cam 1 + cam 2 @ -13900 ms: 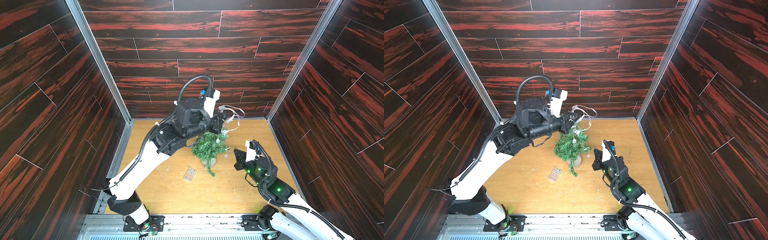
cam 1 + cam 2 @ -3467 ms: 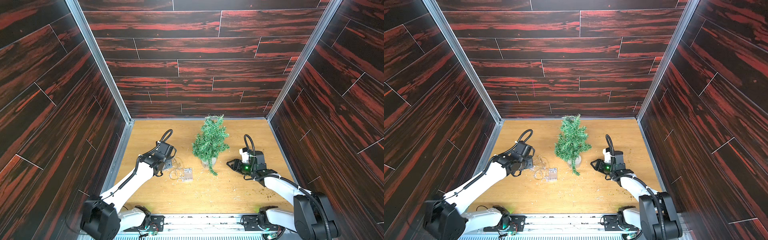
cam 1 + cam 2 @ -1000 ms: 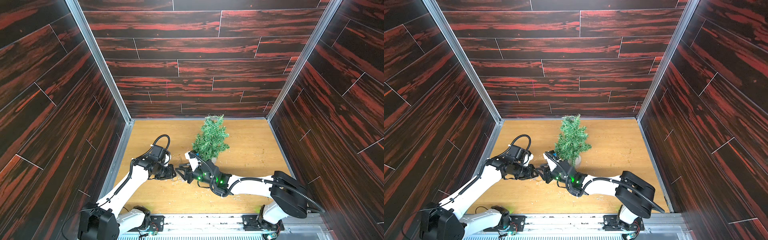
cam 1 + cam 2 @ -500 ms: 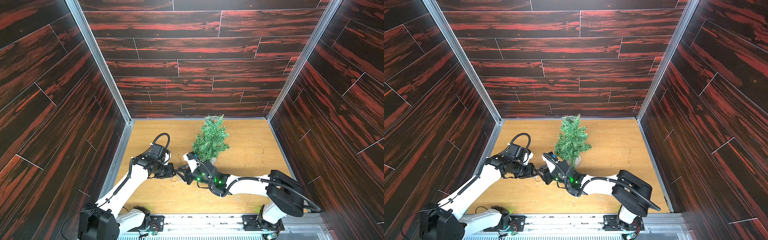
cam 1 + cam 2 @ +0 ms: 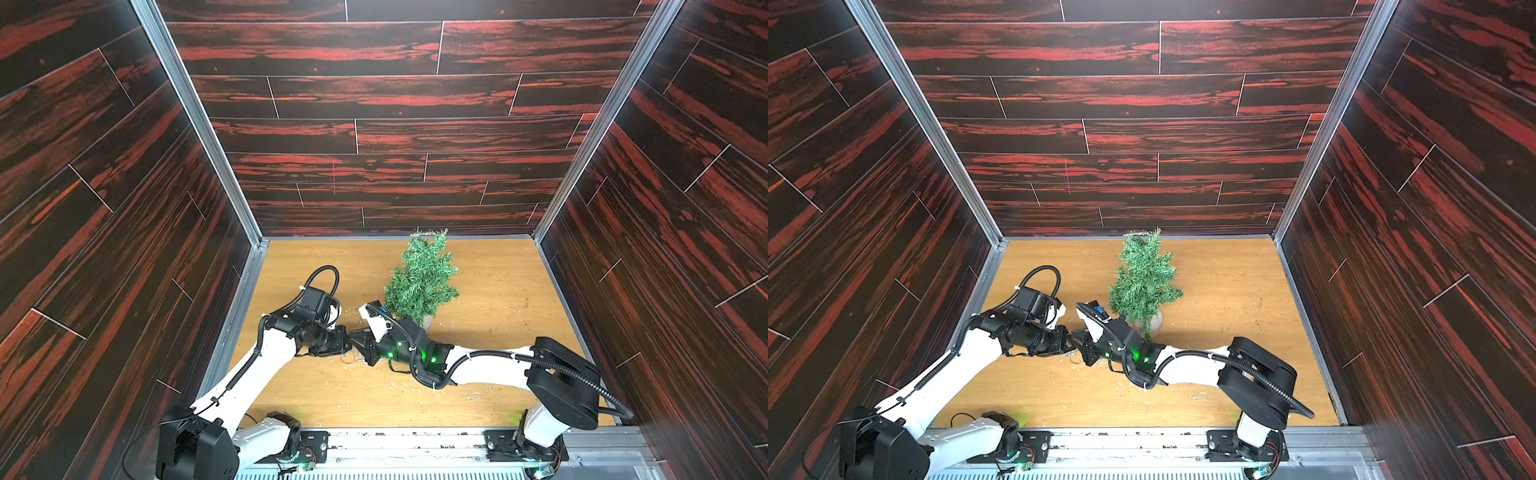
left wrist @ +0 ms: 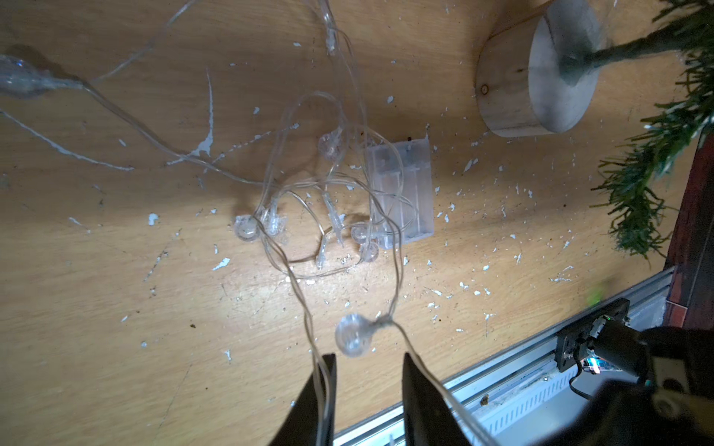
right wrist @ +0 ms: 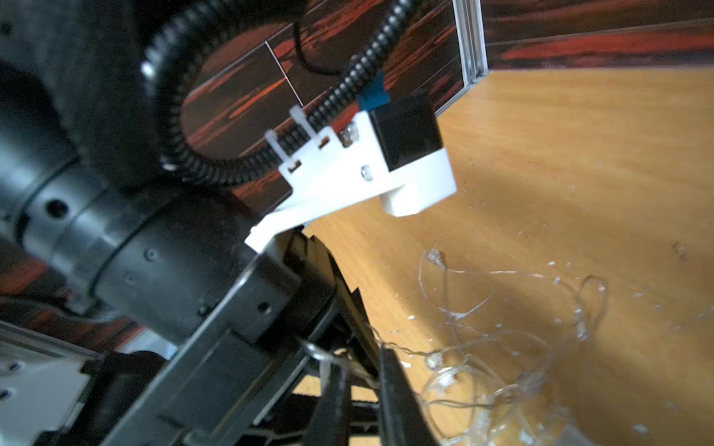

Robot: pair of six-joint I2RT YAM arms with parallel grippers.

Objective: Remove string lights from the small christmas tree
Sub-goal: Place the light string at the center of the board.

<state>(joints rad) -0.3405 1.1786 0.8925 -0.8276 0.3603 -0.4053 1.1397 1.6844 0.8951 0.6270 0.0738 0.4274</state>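
String lights lie on the surface beside the tree, with both grippers meeting at the wire.

The wooden surface point(image 5: 498, 282) carries the small christmas tree point(image 5: 422, 282), green and bristly, upright toward the far middle on its pale round base point(image 6: 517, 89). Just left of it and nearer, the two arms meet tip to tip. The left gripper point(image 6: 368, 357) stands narrowly apart, with wire draped over both fingers. The right gripper point(image 7: 359, 363) is pinched onto a strand. The string lights point(image 6: 328, 200) are thin pale wire in a loose tangle, lying among white scraps. The clear rectangular battery box point(image 6: 402, 193) rests near the base, not touching it. One round clear bulb point(image 6: 352, 335) hangs at the left gripper's tips.
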